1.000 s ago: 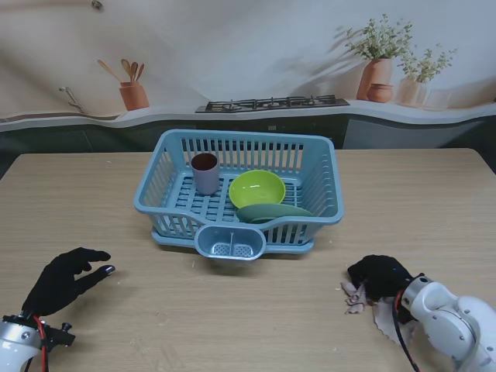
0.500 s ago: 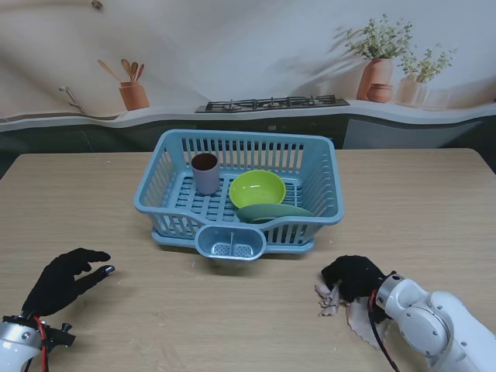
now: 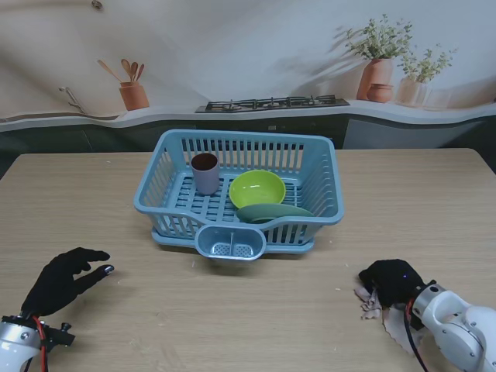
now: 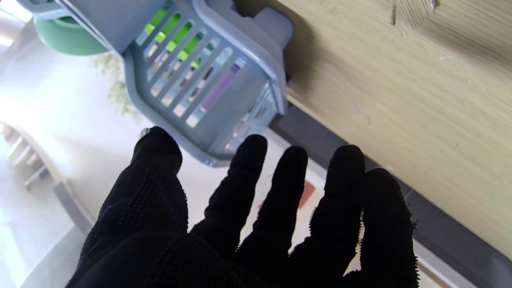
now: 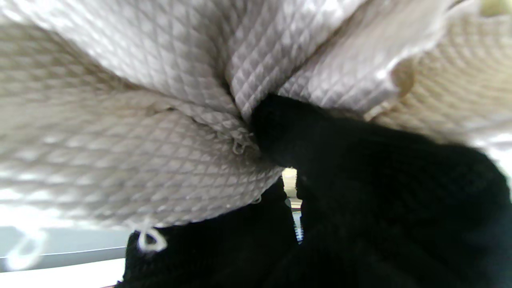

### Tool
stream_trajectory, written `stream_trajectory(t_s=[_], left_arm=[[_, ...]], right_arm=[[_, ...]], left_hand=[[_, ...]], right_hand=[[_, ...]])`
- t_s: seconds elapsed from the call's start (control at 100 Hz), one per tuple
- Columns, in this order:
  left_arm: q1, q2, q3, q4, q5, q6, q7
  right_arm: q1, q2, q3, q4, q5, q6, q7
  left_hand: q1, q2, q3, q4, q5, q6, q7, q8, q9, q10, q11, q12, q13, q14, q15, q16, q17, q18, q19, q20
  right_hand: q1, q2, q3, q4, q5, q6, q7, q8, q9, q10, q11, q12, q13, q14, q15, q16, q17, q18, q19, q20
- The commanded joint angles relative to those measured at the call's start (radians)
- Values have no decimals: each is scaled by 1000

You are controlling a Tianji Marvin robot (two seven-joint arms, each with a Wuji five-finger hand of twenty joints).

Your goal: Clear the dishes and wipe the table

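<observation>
A blue dish rack (image 3: 239,192) stands mid-table and holds a brown-rimmed grey cup (image 3: 205,172), a lime bowl (image 3: 256,188) and a green plate (image 3: 274,211). My right hand (image 3: 391,280), in a black glove, is shut on a beige quilted cloth (image 3: 373,304) pressed against the table at the near right. The right wrist view is filled by that cloth (image 5: 160,120) bunched over my fingers (image 5: 360,192). My left hand (image 3: 63,277) hovers open at the near left, fingers (image 4: 248,188) spread, pointing toward the rack (image 4: 208,80).
The wooden table (image 3: 434,209) runs out to the dark counter edge beyond the rack. A printed kitchen backdrop with plant pots (image 3: 376,77) and a utensil jar (image 3: 133,94) lies behind. The rack's cutlery pocket (image 3: 229,242) juts toward me.
My right hand slid the cloth left half a second ago, then back right and slightly nearer to me. The left hand and the rack stayed still.
</observation>
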Motion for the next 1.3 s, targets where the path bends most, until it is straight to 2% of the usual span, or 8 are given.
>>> stream_trajectory(t_s=[0.0, 0.15, 0.47, 0.7, 0.87, 1.29], left_arm=[[3, -3, -1, -2, -2, -4, -16], [4, -1, -2, -2, -5, -5, -26], [0, -5, -2, 15, -3, -18, -9], [0, -9, -4, 23, 5, -29, 11], [0, -8, -5, 22, 2, -30, 6], [1, -9, -7, 24, 2, -38, 11]], right_arm=[[-26, 5, -9, 38, -3, 1, 21], [2, 7, -57, 29, 13, -8, 42], [107, 10, -248, 3, 148, 34, 170], [153, 10, -333, 6, 204, 58, 194], [141, 12, -306, 16, 174, 46, 182], [48, 18, -115, 63, -5, 2, 77]], left_hand=[[36, 43, -31, 31, 25, 2, -11, 0, -17, 18, -7, -16, -17, 25, -2, -1, -14, -16, -26, -13], [36, 44, -32, 32, 24, 3, -11, 0, -17, 17, -8, -16, -17, 25, -2, -1, -14, -16, -26, -13], [37, 45, -34, 32, 25, 2, -11, 0, -16, 18, -7, -16, -17, 26, -2, -1, -15, -16, -27, -13], [38, 46, -36, 32, 25, 2, -11, 0, -16, 16, -7, -16, -17, 25, -2, -1, -13, -17, -26, -13], [39, 47, -37, 32, 25, 3, -11, 0, -17, 17, -7, -16, -18, 24, -3, -1, -14, -17, -26, -13], [42, 48, -42, 32, 26, 1, -10, 0, -17, 17, -7, -16, -17, 25, -2, -1, -14, -18, -26, -13]], right_hand=[[32, 27, 18, -14, 17, 37, -67, -33, 13, -21, -95, -66, 10, 28, 28, -4, -5, -53, 8, -11], [32, 29, 17, -14, 16, 37, -67, -33, 13, -20, -93, -69, 11, 29, 30, -5, -3, -53, 12, -12], [32, 29, 15, -14, 16, 38, -66, -33, 14, -18, -90, -73, 13, 29, 32, -8, -1, -55, 16, -13], [32, 29, 14, -13, 19, 37, -67, -35, 15, -21, -90, -74, 13, 29, 33, -9, -2, -56, 16, -15], [32, 27, 15, -13, 20, 36, -68, -34, 16, -20, -90, -74, 13, 27, 33, -10, -1, -54, 16, -16], [32, 29, 15, -13, 18, 33, -68, -32, 12, -26, -87, -74, 10, 24, 33, -10, -5, -58, 12, -19]])
